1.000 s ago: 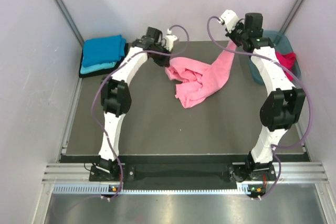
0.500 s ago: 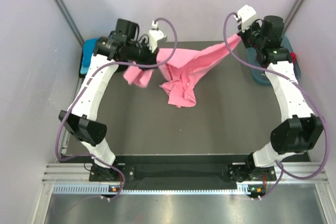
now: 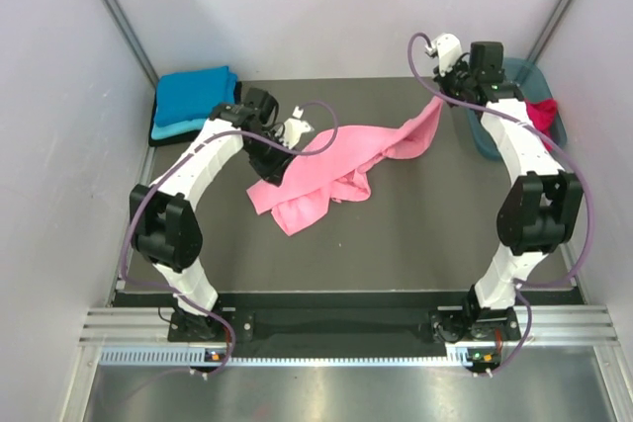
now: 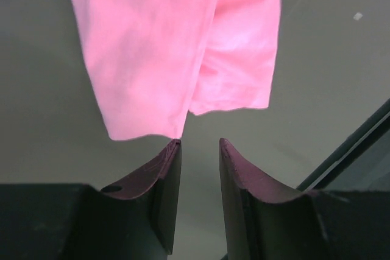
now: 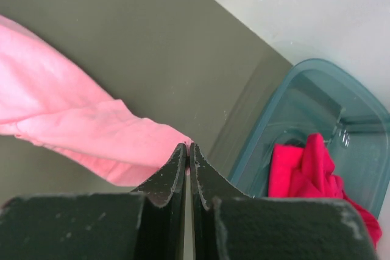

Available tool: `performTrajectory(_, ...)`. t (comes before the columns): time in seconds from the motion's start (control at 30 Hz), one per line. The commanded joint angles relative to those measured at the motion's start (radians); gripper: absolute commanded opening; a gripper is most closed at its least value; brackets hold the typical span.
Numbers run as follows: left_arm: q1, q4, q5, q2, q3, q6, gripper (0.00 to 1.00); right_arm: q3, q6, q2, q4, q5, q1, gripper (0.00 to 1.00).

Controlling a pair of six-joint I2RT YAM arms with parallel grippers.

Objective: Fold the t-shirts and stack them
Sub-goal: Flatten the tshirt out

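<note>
I see the soft, rumpled pink shirt (image 3: 331, 157) mid-frame, my right hand (image 5: 188, 146) pinching its corner, left hand (image 4: 200, 143) parted, holding nothing.

The top camera stands high above and behind the arm bases and looks down and forward, from afar, on the whole table (image 3: 425, 234). The left wrist camera sits just behind the left gripper (image 4: 200, 143) and looks down along it, well above the table and an edge of the pink t-shirt (image 4: 158, 41). The right wrist camera looks along the right gripper (image 5: 187, 147) toward the far right corner with the tub (image 5: 286, 114). All three views share the pink t-shirt and the table; the tub appears only in the top and right wrist views.
</note>
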State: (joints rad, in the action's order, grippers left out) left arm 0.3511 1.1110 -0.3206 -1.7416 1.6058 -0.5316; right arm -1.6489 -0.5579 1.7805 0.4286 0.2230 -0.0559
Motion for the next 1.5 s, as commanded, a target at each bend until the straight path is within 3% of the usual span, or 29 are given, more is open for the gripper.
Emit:
performTrajectory(0.0, -0.004, -0.068, 0.092, 0.024, -0.119, -0.05, 0.37, -0.109, -0.005, 0.019, -0.01, 0.022, 0.005, 0.0)
performTrajectory(0.27, -0.012, -0.155, 0.186, 0.044, -0.306, -0.128, 0.38, -0.158, 0.019, 0.065, 0.004, 0.045, 0.001, 0.0)
performTrajectory(0.97, -0.012, -0.26, 0.221, -0.116, -0.297, -0.097, 0.41, -0.157, 0.023, 0.066, 0.016, 0.049, -0.009, 0.0)
performTrajectory(1.47, -0.014, -0.318, 0.241, -0.087, -0.414, -0.099, 0.4, -0.149, 0.021, 0.071, 0.019, 0.05, -0.018, 0.0)
